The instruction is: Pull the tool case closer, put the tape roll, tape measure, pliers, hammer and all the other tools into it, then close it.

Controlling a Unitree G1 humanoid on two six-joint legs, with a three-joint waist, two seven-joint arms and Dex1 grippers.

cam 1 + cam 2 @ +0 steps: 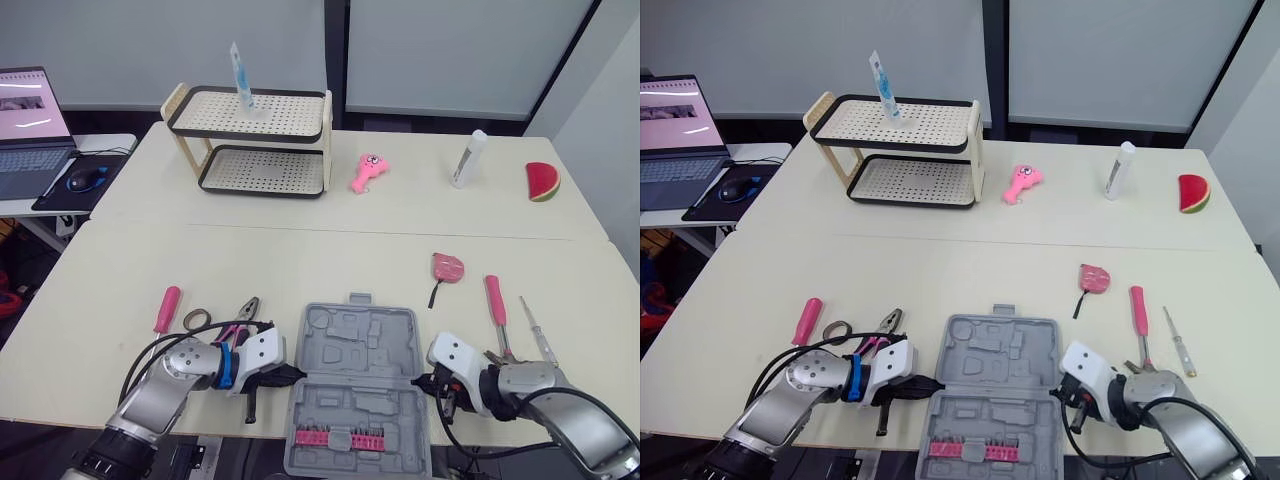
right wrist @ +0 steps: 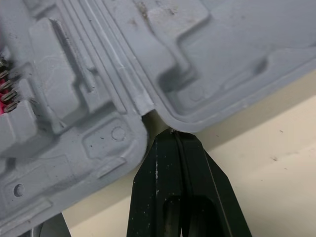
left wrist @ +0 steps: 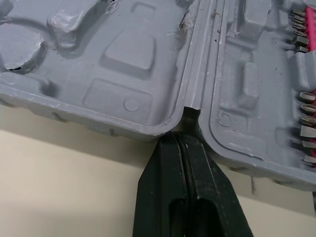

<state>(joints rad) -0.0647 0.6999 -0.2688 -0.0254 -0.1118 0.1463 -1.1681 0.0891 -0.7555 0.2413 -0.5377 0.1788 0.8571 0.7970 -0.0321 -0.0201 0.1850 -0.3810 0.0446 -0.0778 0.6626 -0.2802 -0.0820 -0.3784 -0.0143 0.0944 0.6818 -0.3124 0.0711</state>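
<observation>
The grey tool case [image 1: 360, 375] lies open at the table's front edge, a pink row of bits [image 1: 340, 437] in its near half. My left gripper [image 1: 290, 375] is shut, its tips against the case's left hinge notch [image 3: 190, 109]. My right gripper [image 1: 425, 382] is shut too, tips at the right hinge notch [image 2: 148, 111]. Left of the case lie a pink-handled screwdriver [image 1: 166, 308], a small tape roll [image 1: 197, 319] and pliers [image 1: 243, 318]. Right of it lie a pink tape measure [image 1: 447, 267], a pink-handled tool [image 1: 496, 303] and a thin screwdriver [image 1: 537, 330].
At the back stand a two-tier rack [image 1: 252, 140], a pink toy [image 1: 368, 172], a white bottle [image 1: 468, 158] and a watermelon slice [image 1: 542, 182]. A laptop [image 1: 30, 130] and mouse [image 1: 88, 178] sit on a side table to the left.
</observation>
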